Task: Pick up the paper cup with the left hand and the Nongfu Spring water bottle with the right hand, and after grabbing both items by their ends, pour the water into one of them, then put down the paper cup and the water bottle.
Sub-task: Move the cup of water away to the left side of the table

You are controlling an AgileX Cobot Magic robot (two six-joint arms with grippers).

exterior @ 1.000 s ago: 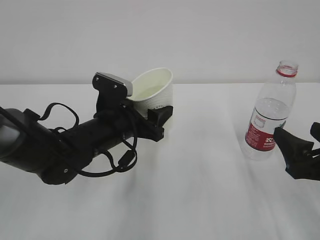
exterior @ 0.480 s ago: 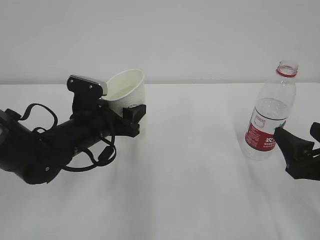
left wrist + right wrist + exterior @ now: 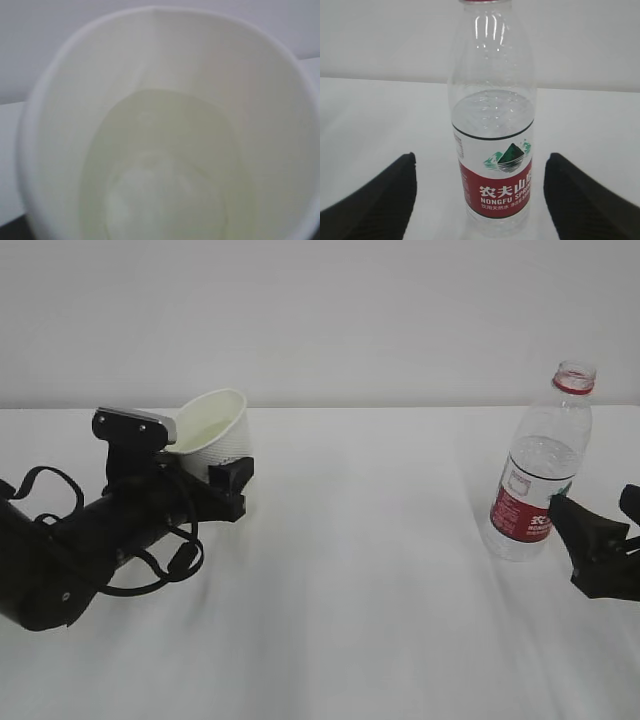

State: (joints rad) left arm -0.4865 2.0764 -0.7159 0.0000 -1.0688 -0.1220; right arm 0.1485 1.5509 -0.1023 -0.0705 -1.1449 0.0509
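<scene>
One white desk (image 3: 380, 640) carries everything here: two arms, one bottle and one cup.

The left arm (image 3: 70, 545), bulky and black with looping cables, lies low along the desk's left side. Its tool, the left hand (image 3: 215, 475), is closed around the paper cup (image 3: 215, 430), with a black jaw showing against the cup's dimpled outer wall and a grey plate (image 3: 135, 423) just behind the rim. The cup is tilted, its mouth turned up and toward the arm. In the left wrist view the paper cup's cream inside (image 3: 165, 130) fills the picture, and a shallow pool of clear water (image 3: 160, 185) lies in its bottom.

The single Nongfu Spring water bottle (image 3: 540, 465) stands upright near the desk's right edge, uncapped, a red ring at its neck. In the right wrist view its water reaches just above the red-and-white label (image 3: 492, 192).

The right hand (image 3: 600, 545), at the right edge, has its jaws spread wide, one on either side of the bottle, touching nothing and holding nothing.
</scene>
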